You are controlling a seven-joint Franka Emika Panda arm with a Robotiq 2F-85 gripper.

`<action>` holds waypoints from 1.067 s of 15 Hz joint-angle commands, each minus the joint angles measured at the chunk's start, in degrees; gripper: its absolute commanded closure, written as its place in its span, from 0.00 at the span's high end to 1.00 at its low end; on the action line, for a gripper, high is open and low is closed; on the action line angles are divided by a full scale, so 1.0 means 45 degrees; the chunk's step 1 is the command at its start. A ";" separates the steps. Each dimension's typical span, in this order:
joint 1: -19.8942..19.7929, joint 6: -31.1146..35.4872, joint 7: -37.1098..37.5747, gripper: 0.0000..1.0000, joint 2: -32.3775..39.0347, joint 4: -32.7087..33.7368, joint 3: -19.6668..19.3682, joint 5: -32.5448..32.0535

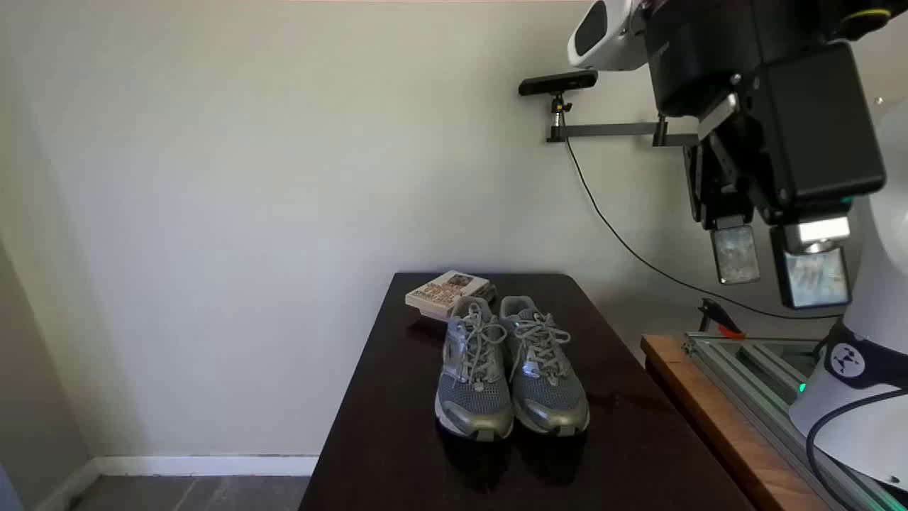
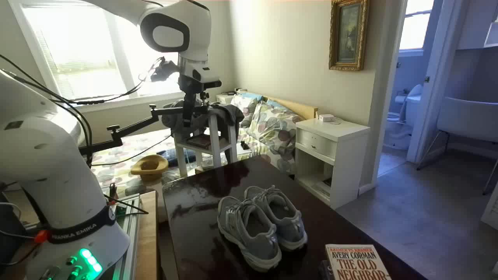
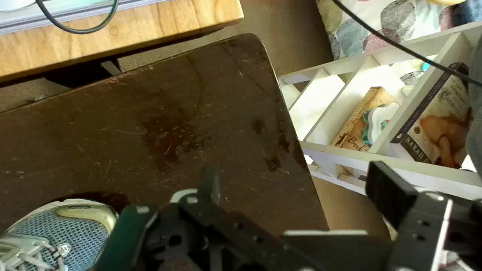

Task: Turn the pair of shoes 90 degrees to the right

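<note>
A plain pale wall (image 1: 234,234) stands behind the jaws in an exterior view, a bed (image 3: 399,19) in circle-printed cloth lies beyond them, and they hang from a thick white arm (image 2: 198,31). Below the jaws stretches a dark tabletop (image 1: 383,433), glossy, scuffed, its corner rounded. On it, well below the jaws and off to one side, stands the pair of shoes (image 1: 525,380), upright and side by side, toes (image 1: 474,419) toward the end nearer the jaws. The jaws are spread, with nothing between their flat, shiny pads (image 1: 736,255), and touch neither shoe. Going by the build, each shoe should be light: the pale soles (image 2: 264,265) stiff enough to carry a turn, the uppers (image 1: 454,355) soft and apt to squash, nothing fragile. On so smooth a surface they will probably slide, perhaps separately, so shoe by shoe looks wiser. The firm-looking heels (image 2: 267,248), on the side farther from the jaws, seem the surest hold. Past those heels from the jaws lies a boxy paperback (image 2: 356,258), its cream cover printed in red and black. Nearer the jaws, the toes show honeycomb-like blue-grey mesh (image 3: 71,235), bordered by a smooth curved overlay (image 3: 94,214) of pale gold. Smallest, the thin grey laces (image 1: 543,341) droop in loops that could snag on the jaws.
</note>
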 commanded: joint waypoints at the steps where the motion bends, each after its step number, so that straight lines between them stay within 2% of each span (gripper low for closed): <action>1: -0.0185 -0.0058 -0.0068 1.00 -0.0010 0.0021 0.0160 0.0072; 5: -0.0185 -0.0058 -0.0068 1.00 -0.0010 0.0021 0.0160 0.0071; 6: -0.0702 0.0694 0.1210 1.00 0.0023 -0.0152 0.0600 -0.0512; 11: -0.2036 0.2502 0.3356 1.00 0.0146 -0.1075 0.1125 -0.2160; 16: -0.3259 0.4523 0.5550 1.00 0.0145 -0.2124 0.1067 -0.3562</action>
